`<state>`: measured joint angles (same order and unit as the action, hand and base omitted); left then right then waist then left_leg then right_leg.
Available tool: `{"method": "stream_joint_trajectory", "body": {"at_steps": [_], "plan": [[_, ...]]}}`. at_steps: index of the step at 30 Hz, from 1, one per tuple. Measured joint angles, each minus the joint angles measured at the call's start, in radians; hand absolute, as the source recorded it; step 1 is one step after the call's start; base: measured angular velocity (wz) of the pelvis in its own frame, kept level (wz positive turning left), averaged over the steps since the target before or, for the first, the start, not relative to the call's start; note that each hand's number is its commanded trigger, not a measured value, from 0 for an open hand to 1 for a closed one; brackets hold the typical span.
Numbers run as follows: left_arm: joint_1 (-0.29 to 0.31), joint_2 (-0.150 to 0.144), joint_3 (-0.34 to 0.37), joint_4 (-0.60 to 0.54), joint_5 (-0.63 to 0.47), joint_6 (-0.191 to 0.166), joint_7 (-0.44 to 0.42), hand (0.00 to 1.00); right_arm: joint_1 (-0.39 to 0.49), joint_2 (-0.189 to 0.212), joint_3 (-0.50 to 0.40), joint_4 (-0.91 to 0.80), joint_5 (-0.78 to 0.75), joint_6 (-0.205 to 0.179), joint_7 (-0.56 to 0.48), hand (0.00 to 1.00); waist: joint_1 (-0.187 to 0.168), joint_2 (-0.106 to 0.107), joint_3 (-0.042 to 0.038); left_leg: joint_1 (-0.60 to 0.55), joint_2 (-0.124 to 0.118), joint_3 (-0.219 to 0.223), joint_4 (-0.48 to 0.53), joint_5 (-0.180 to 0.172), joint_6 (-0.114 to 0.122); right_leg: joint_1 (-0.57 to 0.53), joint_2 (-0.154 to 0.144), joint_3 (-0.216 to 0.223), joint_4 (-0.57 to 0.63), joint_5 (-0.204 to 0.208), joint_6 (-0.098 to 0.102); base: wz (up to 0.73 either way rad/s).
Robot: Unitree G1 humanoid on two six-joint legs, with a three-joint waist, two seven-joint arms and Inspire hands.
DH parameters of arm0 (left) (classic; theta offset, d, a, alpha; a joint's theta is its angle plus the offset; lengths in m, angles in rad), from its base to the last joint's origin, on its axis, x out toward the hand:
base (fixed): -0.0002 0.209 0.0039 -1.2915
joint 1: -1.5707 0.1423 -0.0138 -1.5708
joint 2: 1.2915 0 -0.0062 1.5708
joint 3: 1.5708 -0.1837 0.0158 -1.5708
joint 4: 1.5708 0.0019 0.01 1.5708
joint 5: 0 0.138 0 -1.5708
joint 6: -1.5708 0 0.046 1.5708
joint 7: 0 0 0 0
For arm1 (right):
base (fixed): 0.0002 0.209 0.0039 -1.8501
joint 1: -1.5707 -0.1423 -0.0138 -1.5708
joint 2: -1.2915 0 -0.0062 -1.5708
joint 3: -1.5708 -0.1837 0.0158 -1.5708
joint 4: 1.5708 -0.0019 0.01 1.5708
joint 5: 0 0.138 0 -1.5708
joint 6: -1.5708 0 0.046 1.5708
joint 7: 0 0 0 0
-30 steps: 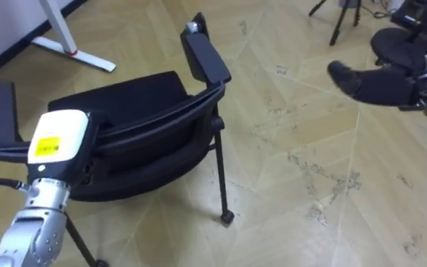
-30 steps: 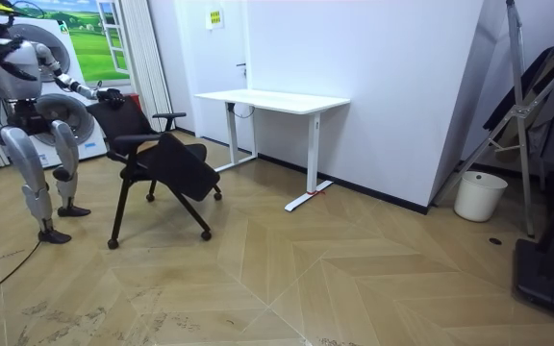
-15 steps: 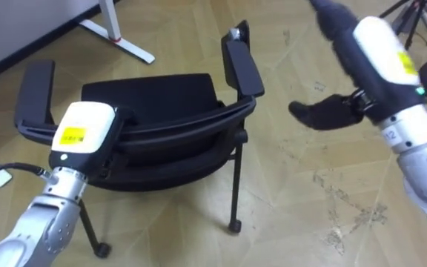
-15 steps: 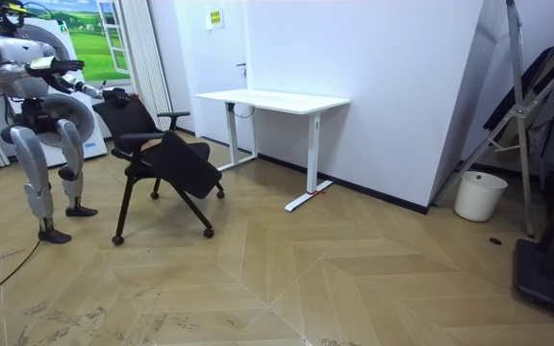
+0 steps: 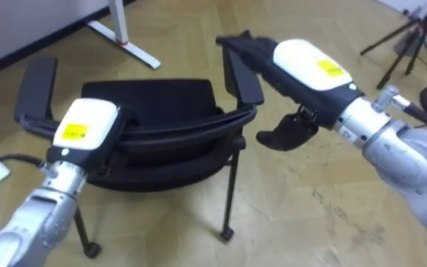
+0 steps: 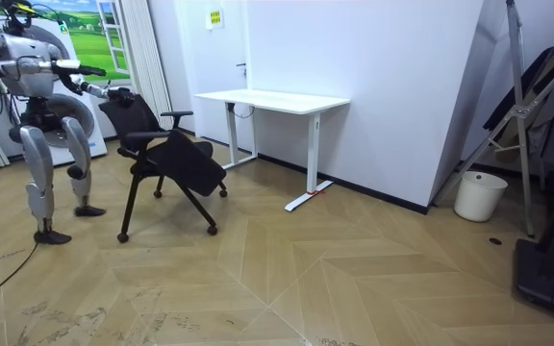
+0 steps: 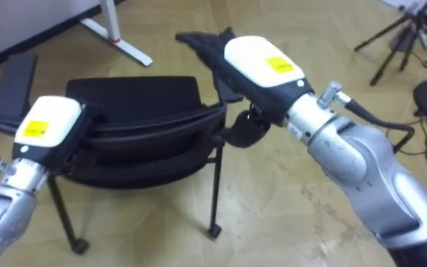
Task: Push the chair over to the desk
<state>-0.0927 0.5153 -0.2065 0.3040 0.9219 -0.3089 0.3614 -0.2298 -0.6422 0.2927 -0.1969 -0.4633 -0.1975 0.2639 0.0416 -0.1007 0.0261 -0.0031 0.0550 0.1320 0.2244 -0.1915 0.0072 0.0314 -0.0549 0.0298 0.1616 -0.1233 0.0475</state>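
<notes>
- While the left hand [image 5: 84, 130] sits on the back rail [image 5: 176, 137] of the chair [image 5: 154, 111], the right hand [image 5: 310, 70] hovers over the right armrest [image 5: 245, 78]. Contact there unclear.
- Right fingers [image 5: 236, 43] straight and open, thumb [image 5: 280, 133] hanging loose below. Can't tell how the left fingers sit; they're hidden at the rail.
- Chair location: black, on casters [image 5: 227, 235], on the wood floor [image 5: 310, 215] directly in front of the robot, with the white desk [image 6: 272, 99] beyond it.
- Risk: a one-sided push. Load through the left hand only would likely yaw the chair.
- Risk: the push point is high. If a caster snags on a floor seam, the chair may tip forward instead of rolling.
- Risk: flat right fingers could slide off the armrest, since nothing is curled round it.
- Risk: heading. The chair may run into the desk frame if it isn't steered.
- Writing: a yellow label [image 5: 74, 133] is on the back of the left hand and another on the right, print too small to read. Same for the small yellow wall sign [image 6: 215, 16].
</notes>
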Motion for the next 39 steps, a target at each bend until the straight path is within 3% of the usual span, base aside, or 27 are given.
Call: {"method": "stream_joint_trajectory", "body": {"at_steps": [1, 2, 3, 4, 6, 7, 10, 17, 30, 39], "plan": [[0.001, 0.013, 0.001, -0.001, -0.001, -0.003, 0.004, 1.0, 0.002, -0.006, 0.0, -0.01, -0.007, -0.006, 0.003, 0.0, 0.007, 0.005, 0.0008, 0.002, 0.001, -0.051, -0.002, 0.0, 0.0, -0.02, 0.041, 0.0, -0.029, 0.008, -0.013, -0.22], [0.001, 0.018, 0.005, 0.0, -0.002, -0.003, 0.007, 1.0, 0.002, -0.008, 0.0, -0.017, -0.01, -0.006, 0.003, 0.0, 0.015, 0.005, 0.001, 0.003, 0.001, -0.074, -0.003, 0.0, 0.0, -0.044, 0.062, 0.0, -0.041, 0.021, -0.03, -0.26], [0.001, 0.03, 0.008, 0.0, -0.011, 0.004, 0.007, 1.0, 0.002, -0.01, 0.0, -0.029, -0.011, -0.005, 0.003, 0.0, 0.024, 0.004, 0.0004, 0.003, -0.008, -0.105, -0.002, -0.003, -0.004, -0.091, 0.09, -0.008, -0.062, 0.085, -0.056, -0.1], [0.004, 0.019, 0.007, 0.016, -0.018, 0.018, 0.002, 1.0, 0.002, -0.024, 0.006, -0.036, -0.013, -0.005, 0.003, 0.0, 0.021, 0.018, -0.005, 0.014, -0.012, -0.111, -0.009, -0.007, -0.01, -0.089, 0.082, -0.073, -0.035, 0.083, -0.09, 0.07], [0.005, 0.005, 0.007, 0.036, -0.028, 0.024, -0.012, 1.0, 0.002, -0.037, 0.008, -0.037, -0.013, 0.0, 0.009, 0.0, 0.001, 0.056, -0.0062, 0.036, -0.013, -0.095, -0.038, -0.007, -0.01, -0.077, 0.087, -0.088, -0.027, 0.083, -0.09, 0.23], [0.005, 0.005, 0.007, 0.037, -0.038, 0.027, -0.019, 1.0, 0.002, -0.037, 0.008, -0.034, -0.014, 0.006, 0.023, 0.0, -0.002, 0.062, -0.0061, 0.048, -0.011, -0.091, -0.056, -0.007, -0.01, -0.074, 0.091, -0.087, -0.028, 0.08, -0.088, 0.09], [0.005, 0.005, 0.005, 0.037, -0.041, 0.039, -0.018, 1.0, 0.002, -0.037, 0.031, -0.033, -0.013, 0.016, 0.051, 0.0, -0.005, 0.055, -0.0093, 0.052, -0.011, -0.091, -0.06, -0.007, -0.009, -0.073, 0.092, -0.091, -0.027, 0.078, -0.087, 0.0], [0.002, 0.005, 0.005, 0.037, -0.042, 0.058, -0.023, 1.0, 0.002, -0.025, 0.088, -0.032, -0.013, 0.021, 0.088, 0.0, -0.012, 0.039, -0.0078, 0.048, -0.018, -0.092, -0.058, -0.009, -0.007, -0.073, 0.09, -0.113, -0.025, 0.071, -0.088, 0.01], [0.002, 0.005, -0.001, 0.036, -0.055, 0.041, -0.028, 1.0, -0.007, 0.013, 0.161, 0.057, -0.058, 0.023, 0.133, 0.0, 0.0, 0.04, -0.0066, 0.05, -0.019, -0.104, -0.056, -0.009, -0.007, -0.075, 0.089, -0.116, -0.01, 0.051, -0.092, 0.03], [-0.003, 0.001, -0.022, 0.036, -0.056, 0.058, -0.019, 1.0, -0.028, 0.101, 0.169, 0.164, -0.099, 0.018, 0.107, 0.0, 0.003, 0.042, -0.0051, 0.053, -0.02, -0.11, -0.058, -0.009, -0.007, -0.067, 0.087, -0.128, -0.01, 0.05, -0.092, 0.01]]}}
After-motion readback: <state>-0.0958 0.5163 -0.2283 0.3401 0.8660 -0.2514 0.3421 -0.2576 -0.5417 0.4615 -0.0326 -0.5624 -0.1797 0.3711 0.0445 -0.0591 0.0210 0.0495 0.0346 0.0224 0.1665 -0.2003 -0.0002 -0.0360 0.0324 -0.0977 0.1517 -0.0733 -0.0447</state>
